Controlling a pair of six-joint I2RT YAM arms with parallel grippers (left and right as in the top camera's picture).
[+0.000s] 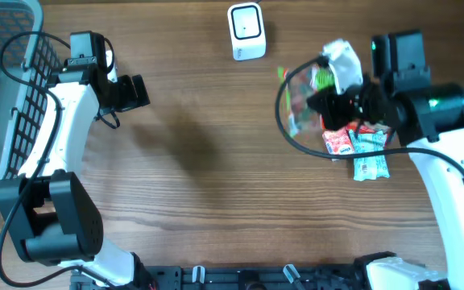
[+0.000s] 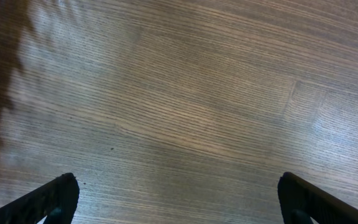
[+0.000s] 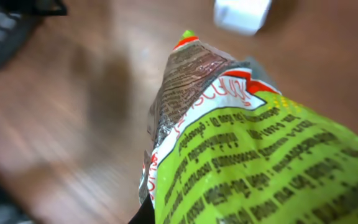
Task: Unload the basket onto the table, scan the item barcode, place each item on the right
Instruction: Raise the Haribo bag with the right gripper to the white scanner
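Overhead: the scanner (image 1: pixel 246 31), a small white box, stands on the wooden table (image 1: pixel 216 161) at 12 o'clock; the right gripper (image 1: pixel 333 103) sits toward 2 o'clock, clamped narrow on a snack bag (image 1: pixel 306 95) that is clear with green and red print; the bag juts from the claw toward 9 o'clock and lies below and to the right of the scanner, apart from it; whether the bag touches the wood cannot be told from here; a few red and teal sachets (image 1: pixel 361 149) lie in a small heap under the right arm, at 4 o'clock from the bag; the left gripper (image 1: pixel 142 92) is at 9 o'clock, its claw wide and holding nothing, pointing toward 3 o'clock over bare wood; a dark wire basket (image 1: pixel 6 97) fills the 10 o'clock corner, just behind the left arm.

Left wrist: only wood grain shows between the two black fingertips (image 2: pixel 55 196), which stand far apart at 7 and 5 o'clock of the frame; nothing lies between them.

Right wrist: the snack bag fills the frame from 6 to 3 o'clock, its lime-green back printed with fine dark text and its crimped, red-edged end pointing to 12 o'clock; the scanner appears blurred at 1 o'clock, beyond the bag's end; no barcode can be made out on the face that shows.
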